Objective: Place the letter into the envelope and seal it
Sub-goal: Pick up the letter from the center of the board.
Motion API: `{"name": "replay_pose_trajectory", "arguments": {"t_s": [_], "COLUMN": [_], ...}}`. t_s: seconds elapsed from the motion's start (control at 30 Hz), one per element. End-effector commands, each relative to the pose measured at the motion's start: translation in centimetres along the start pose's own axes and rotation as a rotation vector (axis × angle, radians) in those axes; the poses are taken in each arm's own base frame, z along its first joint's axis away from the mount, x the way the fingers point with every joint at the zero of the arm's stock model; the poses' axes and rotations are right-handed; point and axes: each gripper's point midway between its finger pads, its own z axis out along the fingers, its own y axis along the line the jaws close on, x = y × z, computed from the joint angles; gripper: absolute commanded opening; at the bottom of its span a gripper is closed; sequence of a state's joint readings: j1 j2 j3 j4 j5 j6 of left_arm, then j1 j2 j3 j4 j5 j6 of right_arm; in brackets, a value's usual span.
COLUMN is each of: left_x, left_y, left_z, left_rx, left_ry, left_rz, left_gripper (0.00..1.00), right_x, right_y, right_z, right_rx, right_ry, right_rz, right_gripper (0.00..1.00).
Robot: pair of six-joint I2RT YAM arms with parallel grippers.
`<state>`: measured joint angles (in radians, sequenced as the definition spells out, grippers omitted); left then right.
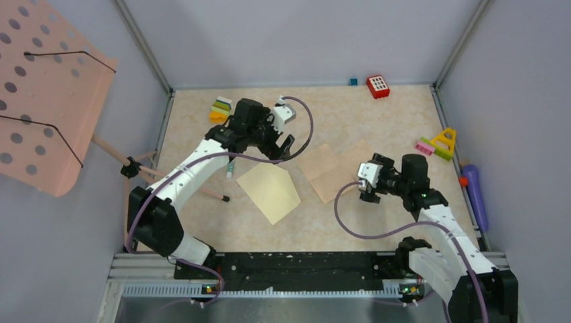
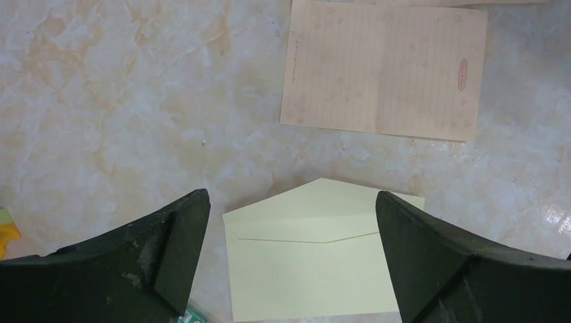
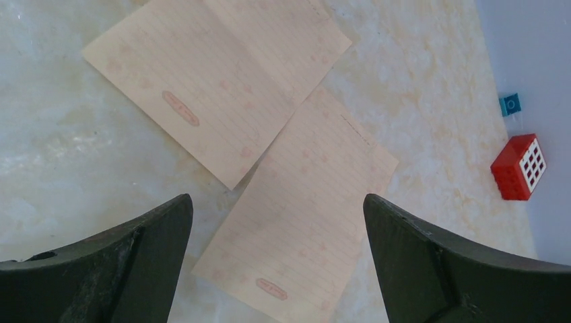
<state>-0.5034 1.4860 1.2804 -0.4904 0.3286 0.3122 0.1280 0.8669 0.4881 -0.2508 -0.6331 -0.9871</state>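
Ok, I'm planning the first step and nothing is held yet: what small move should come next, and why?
Probably lower the right gripper onto the near sheet, which lies flat right under its open jaws. The envelope lies flap open by the left gripper, also open, apart from the sheet, so a letter likely has to be picked up first.

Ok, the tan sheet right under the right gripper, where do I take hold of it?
Take the tan sheet by its long edge on the red block side, coming from that side. It lies flat on the table, so only an edge can be pinched, and its opposite edge meets the second sheet, which might drag along. The right gripper hangs open above it.
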Motion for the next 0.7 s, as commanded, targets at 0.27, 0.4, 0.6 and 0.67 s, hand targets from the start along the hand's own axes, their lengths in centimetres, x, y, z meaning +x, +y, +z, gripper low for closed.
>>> {"name": "replay_pose_trajectory", "arguments": {"t_s": [0.27,0.4,0.6,0.67], "left_x": [-1.1,-1.2,-1.3,-1.4], "left_y": [-0.1,0.4,0.4,0.4], "left_z": [-0.3,-0.8,-1.0,-1.1], "left_rx": [0.017,-0.02,-0.023,-0.025], "left_ry": [-0.016,-0.024,-0.031,-0.034], "left_rz": [0.018,0.011,0.011,0.012], "left_gripper": [0.98,0.98,0.98,0.98], "right_x": [1.8,1.5,1.1,1.4], "right_y": [2.4,3.0,3.7,4.1], "right_z": [3.1,4.1,4.7,4.8], "right_rx": [-0.05,-0.029,-0.01,-0.018], "right_ry": [-0.004,-0.005,-0.035,-0.037], "right_rz": [-0.648,-0.786,-0.829,-0.838], "right_gripper": [0.96,0.96,0.94,0.93]}}
